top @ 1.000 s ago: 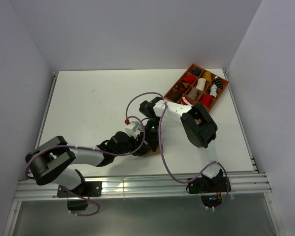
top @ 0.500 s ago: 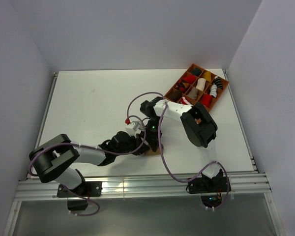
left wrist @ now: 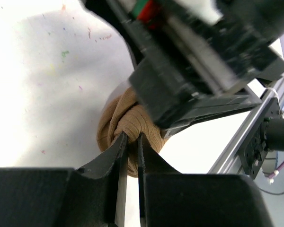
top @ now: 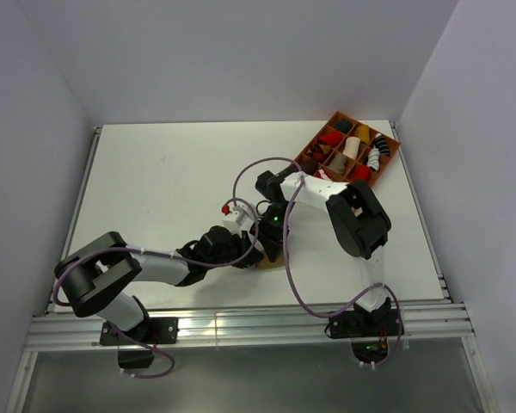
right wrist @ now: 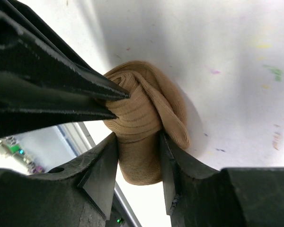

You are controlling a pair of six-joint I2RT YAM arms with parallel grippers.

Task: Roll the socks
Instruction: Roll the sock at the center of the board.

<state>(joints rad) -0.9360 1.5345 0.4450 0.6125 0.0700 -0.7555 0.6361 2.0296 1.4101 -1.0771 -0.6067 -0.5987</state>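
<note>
The tan-brown sock (right wrist: 142, 109) is bunched into a tight roll on the white table. My right gripper (right wrist: 138, 142) is partly open across the roll's lower end. My left gripper (left wrist: 131, 137) comes from the opposite side, its jaws nearly closed and pinching a fold of the same sock (left wrist: 132, 118). In the top view both grippers meet near the table's front centre, left gripper (top: 249, 251) against right gripper (top: 273, 243), hiding most of the sock (top: 270, 261). A striped sock is in view in the tray at the back right.
A brown divided tray (top: 390, 155) at the back right holds several rolled socks in red, black, white and yellow. A red-and-white piece (top: 323, 176) lies at its near corner, beside my right arm. The aluminium rail (top: 241, 323) runs along the table's near edge.
Both grippers have barely moved, still together on the tan sock. My right arm's elbow has swung a little to the right.
</note>
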